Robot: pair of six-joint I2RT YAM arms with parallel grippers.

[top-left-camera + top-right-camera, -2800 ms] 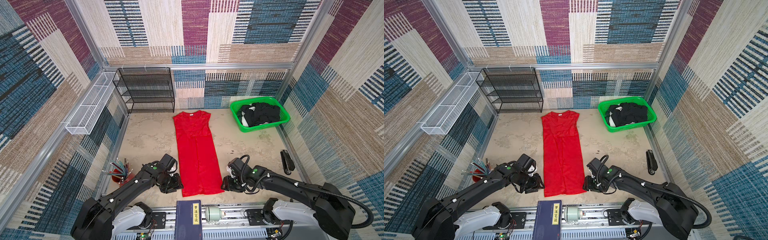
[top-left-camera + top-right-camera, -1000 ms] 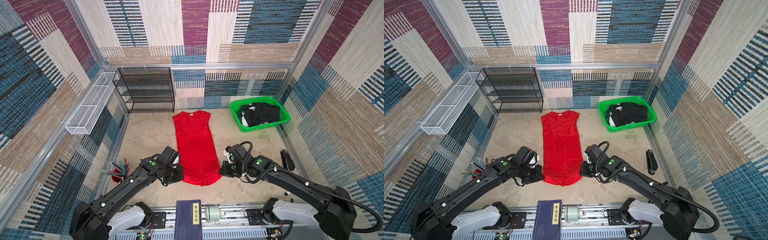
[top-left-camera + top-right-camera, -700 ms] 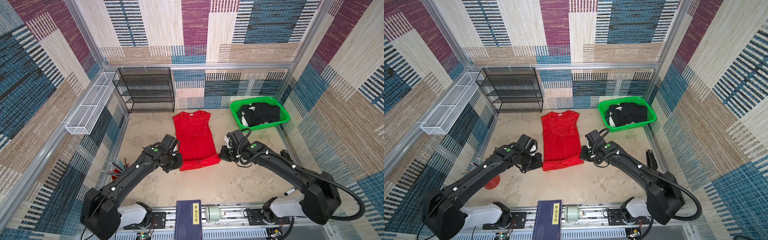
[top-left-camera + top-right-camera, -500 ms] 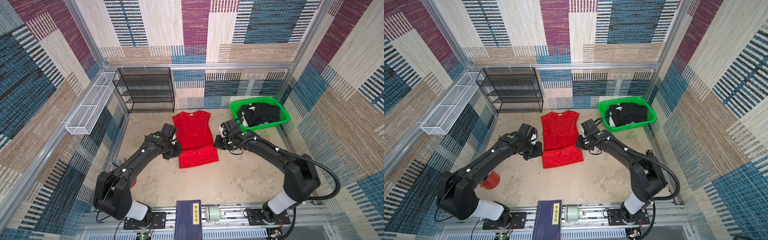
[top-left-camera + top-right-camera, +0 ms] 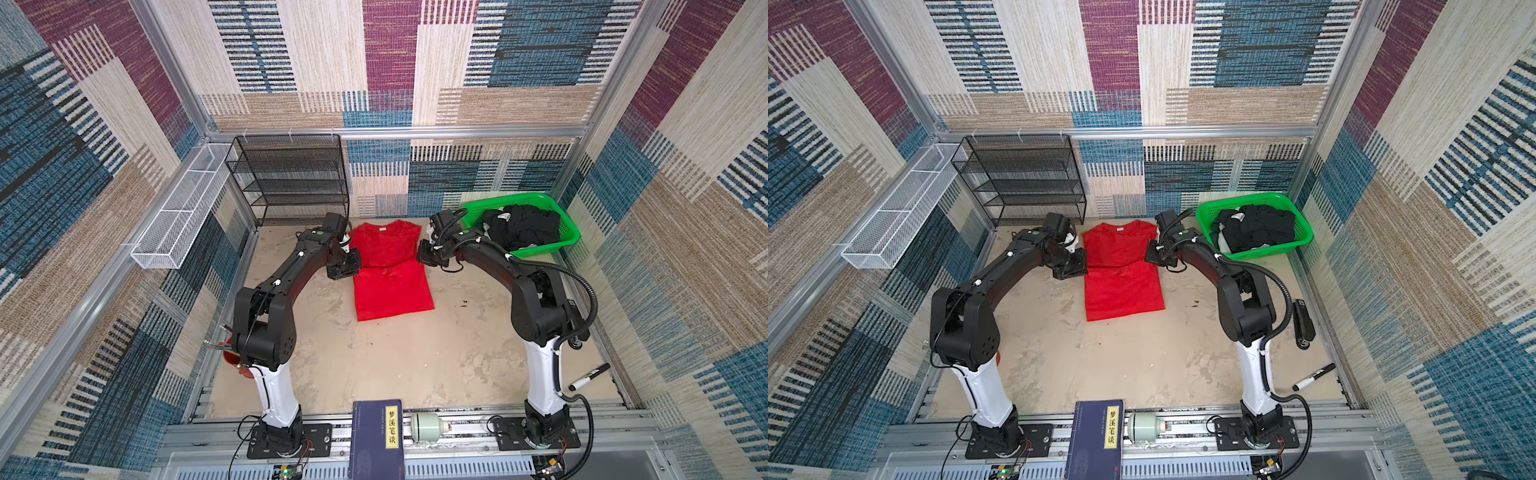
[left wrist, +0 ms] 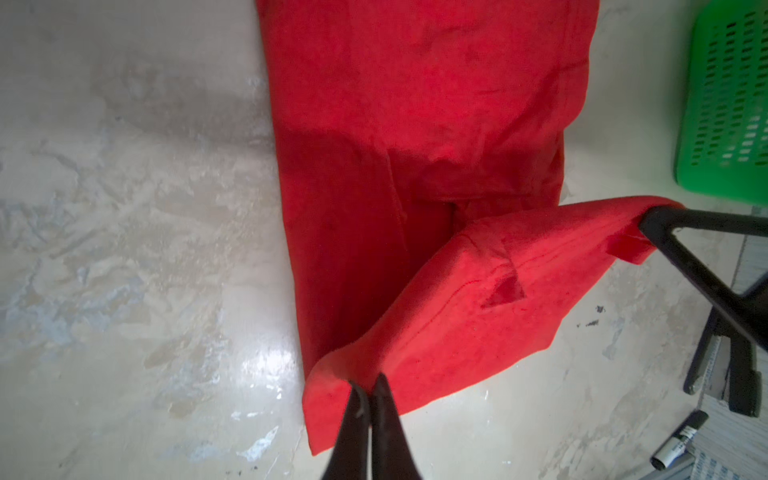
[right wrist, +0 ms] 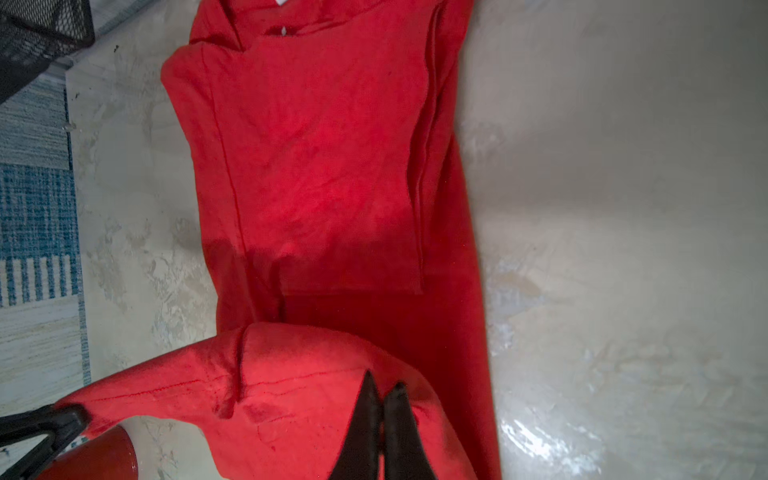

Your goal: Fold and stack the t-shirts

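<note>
Red shirt [image 5: 390,291], hem clamped by left gripper [image 6: 368,384] and right gripper [image 7: 382,386]; basket [image 5: 569,232] far right, rack [image 5: 291,183] far left; beige table [image 5: 395,353], patterned walls [image 5: 395,62].

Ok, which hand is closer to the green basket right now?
Right. The right hand pinches the red shirt at its edge beside the green basket; the left hand pinches the opposite edge, across the shirt from it.

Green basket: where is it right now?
In both top views the green basket sits in the far right corner, just beyond the right gripper, right of the red t-shirt.
</note>
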